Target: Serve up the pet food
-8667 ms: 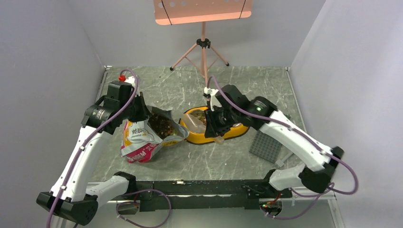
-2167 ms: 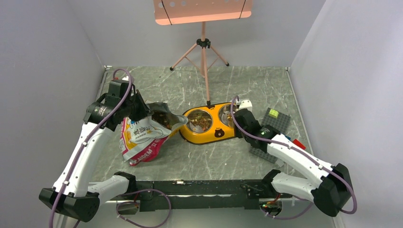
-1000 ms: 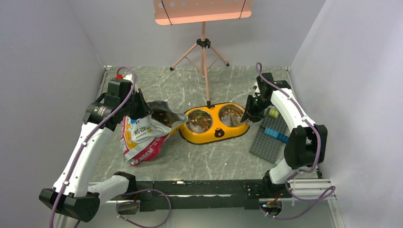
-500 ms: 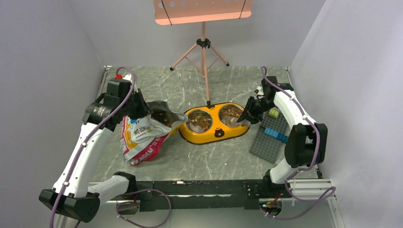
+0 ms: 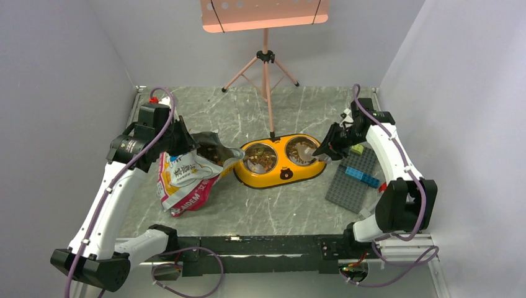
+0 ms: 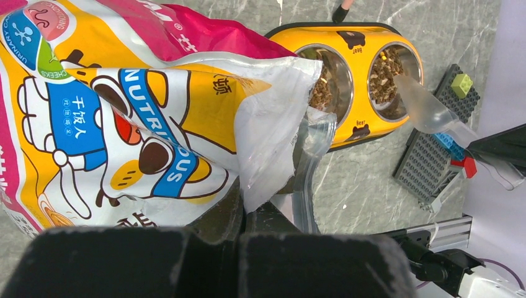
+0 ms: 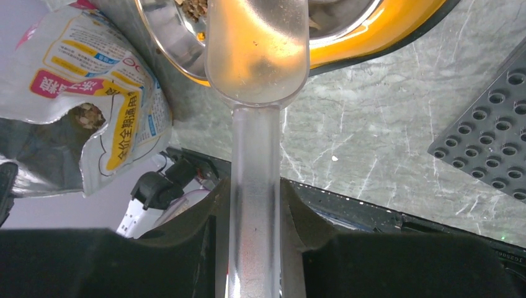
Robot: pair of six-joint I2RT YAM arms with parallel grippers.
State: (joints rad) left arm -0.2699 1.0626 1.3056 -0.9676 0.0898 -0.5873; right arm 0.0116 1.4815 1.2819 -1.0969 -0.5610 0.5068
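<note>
The right fingers (image 7: 302, 230) clamp a clear scoop (image 7: 257, 43); its seemingly empty cup hangs over the feeder's (image 5: 284, 176) right bowl (image 6: 371, 77), handle running toward 3 o'clock. Both bowls hold kibble (image 5: 260, 161). The left fingers (image 6: 217, 214) pinch the open bag (image 5: 186, 177) at 9 o'clock.

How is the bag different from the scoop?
The bag is crinkly and colourful, with kibble inside; the scoop is clear and looks empty. The bag sits on the table; the scoop hangs over the right bowl. Both are gripped: bag by the left pincer, scoop by the right pincer.
</note>
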